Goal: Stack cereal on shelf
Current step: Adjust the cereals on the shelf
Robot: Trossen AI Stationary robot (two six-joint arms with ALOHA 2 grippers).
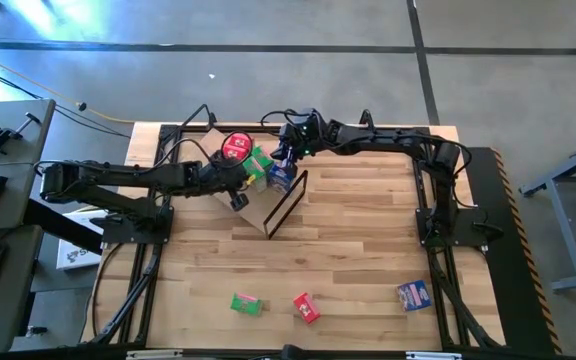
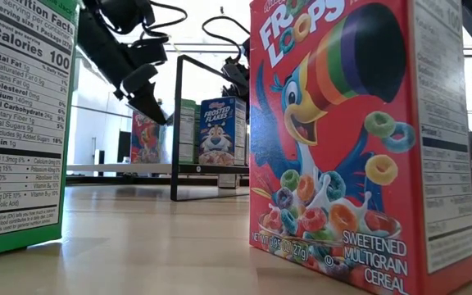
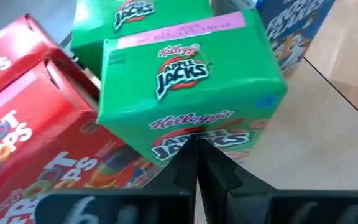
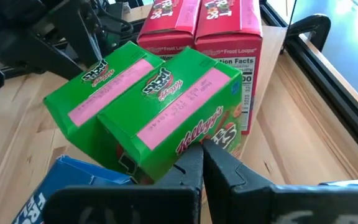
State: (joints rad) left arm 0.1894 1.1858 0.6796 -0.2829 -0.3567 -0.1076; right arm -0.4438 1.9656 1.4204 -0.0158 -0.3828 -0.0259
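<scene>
Both your arms are in over the shelf (image 1: 258, 212) at about twelve o'clock on the table (image 1: 348, 250), the left reaching in from nine, the right from two. The shelf's tan panel lies tilted there, its dark frame (image 1: 290, 203) on the side toward four.

Your left gripper (image 3: 197, 163) sits right in front of an Apple Jacks box (image 3: 188, 93); its fingers are pressed together with no gap, tips just at the box's lower edge, gripping nothing you can see. A second green box (image 3: 135, 18) stands behind it, two Froot Loops boxes (image 3: 23, 130) just beside, and a blue Frosted Flakes box (image 3: 291, 28) on the other side.

Your right gripper (image 4: 202, 163) is much the same: fingers closed tight together, tips at the edge of the nearer green box (image 4: 173, 112), second green one (image 4: 98, 93) alongside, touching. Red boxes (image 4: 204, 31) stand behind them, a blue box (image 4: 73, 183) in front.

Down at six o'clock, three boxes lie loose on the table, well apart from the shelf: a green one (image 1: 247, 303), a red one (image 1: 306, 307) near it, and a blue one (image 1: 414, 294) off toward four.
</scene>
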